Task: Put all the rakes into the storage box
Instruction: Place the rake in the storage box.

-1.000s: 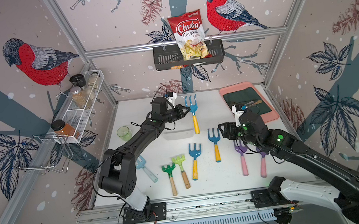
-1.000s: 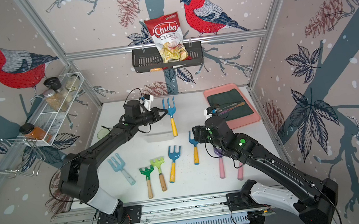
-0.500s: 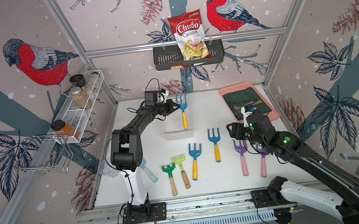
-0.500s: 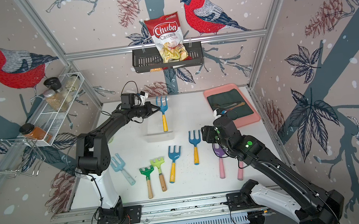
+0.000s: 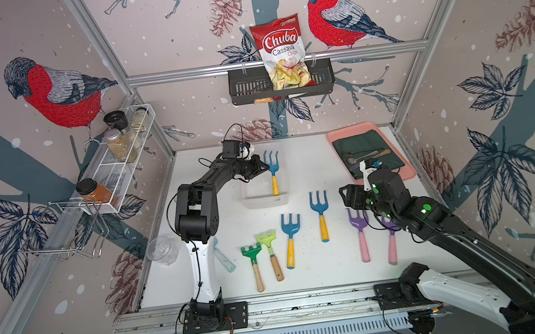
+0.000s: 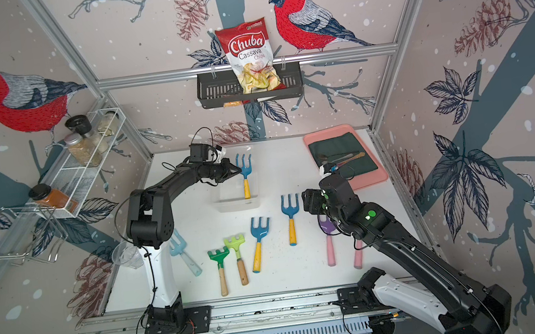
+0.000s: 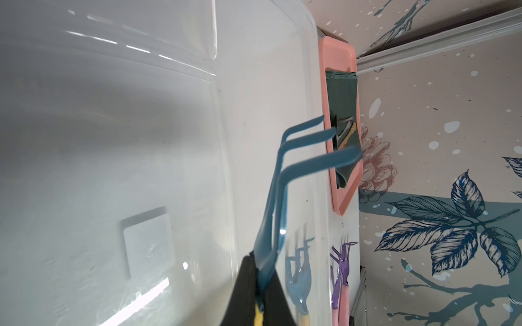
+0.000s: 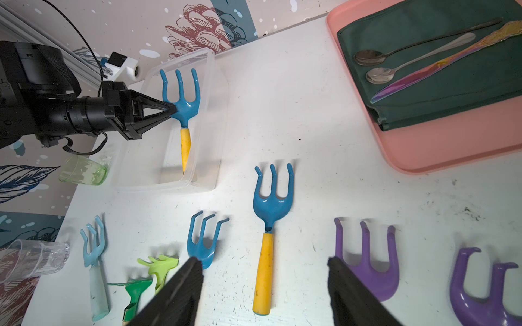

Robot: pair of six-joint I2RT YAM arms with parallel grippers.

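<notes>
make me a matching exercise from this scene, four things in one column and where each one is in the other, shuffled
Things
1. raised blue rake
2. chips bag
3. spoons
4. clear cup

Places
A. in the black wall basket
B. on the green cloth in the pink tray
C. at the table edge beside the left arm
D. in the left gripper, handle end down in the storage box

Pairs: 1-D, 2-A, 3-B, 4-C
</notes>
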